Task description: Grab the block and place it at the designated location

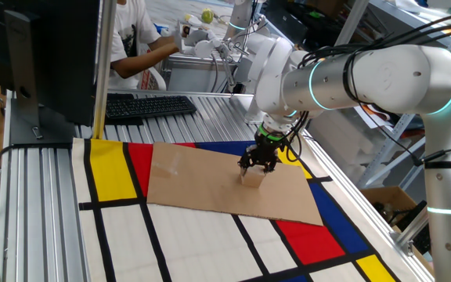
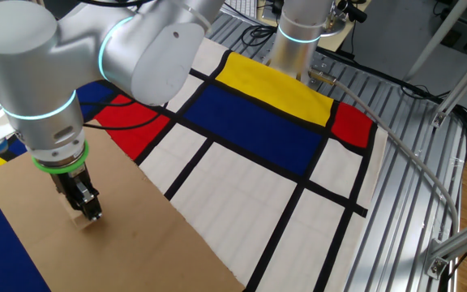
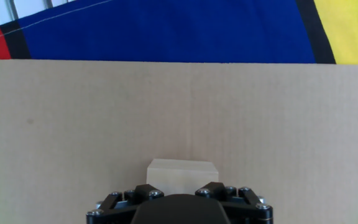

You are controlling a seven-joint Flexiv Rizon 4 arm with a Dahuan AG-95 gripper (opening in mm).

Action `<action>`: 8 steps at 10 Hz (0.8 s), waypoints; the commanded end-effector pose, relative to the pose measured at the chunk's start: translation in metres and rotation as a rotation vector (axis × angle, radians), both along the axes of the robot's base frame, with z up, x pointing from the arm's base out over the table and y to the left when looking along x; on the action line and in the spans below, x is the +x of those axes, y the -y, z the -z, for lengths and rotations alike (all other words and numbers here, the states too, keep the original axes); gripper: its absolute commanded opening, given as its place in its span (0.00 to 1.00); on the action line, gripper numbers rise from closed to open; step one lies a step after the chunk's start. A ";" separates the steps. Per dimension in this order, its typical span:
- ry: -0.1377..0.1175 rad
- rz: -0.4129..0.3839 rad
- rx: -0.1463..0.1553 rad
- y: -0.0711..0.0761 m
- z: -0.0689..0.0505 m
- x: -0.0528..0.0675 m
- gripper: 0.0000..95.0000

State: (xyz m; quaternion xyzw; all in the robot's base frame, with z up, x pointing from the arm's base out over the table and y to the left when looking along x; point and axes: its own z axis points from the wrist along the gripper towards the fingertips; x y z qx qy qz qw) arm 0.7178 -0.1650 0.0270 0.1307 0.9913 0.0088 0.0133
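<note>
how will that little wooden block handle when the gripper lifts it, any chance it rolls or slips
The block looks like a rigid, flat-faced cube, so rolling seems unlikely. It is small, probably light. Its plain smooth faces might slip a little in the gripper if squeezed weakly.

Tool (image 2: 87,208) low over cardboard sheet (image 2: 136,235)

One fixed view: set off one desk (image 1: 37,196) edge, looking down at a slant across toward the keyboard end. The other fixed view: raised, close, facing down from the opposite side toward the arm's base corner. Hand view: very near, aimed down past the jaws. Shared by all three: the cardboard sheet (image 1: 210,184) (image 2: 128,243) (image 3: 179,112).
</note>
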 end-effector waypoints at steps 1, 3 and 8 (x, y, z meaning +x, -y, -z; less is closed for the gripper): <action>0.001 -0.003 0.000 0.000 0.000 -0.001 1.00; 0.007 -0.015 0.003 -0.001 0.000 0.000 1.00; -0.018 -0.009 -0.010 -0.005 -0.033 0.007 1.00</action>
